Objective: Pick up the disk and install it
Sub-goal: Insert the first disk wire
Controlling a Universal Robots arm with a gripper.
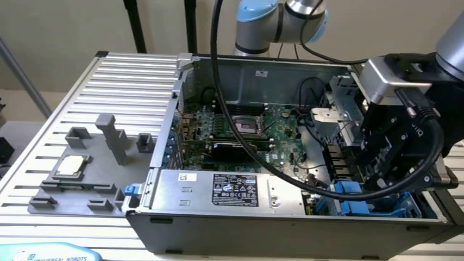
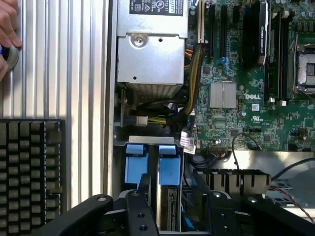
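Two blue-framed carriers stand on edge, side by side, in the drive bay at the case's front corner. The disk is the one in line with my gripper; its grey body runs down between the fingers. My black fingers stand apart on either side of it, with a gap showing at each side. In the exterior view my gripper hangs low inside the case at the exterior view's right. It is just above the blue carrier of the disk.
The grey power-supply box lies beside the bay, with cables running past it to the motherboard. A small silver chip rests on a grey fixture on the ribbed table. A person's hand rests on that table.
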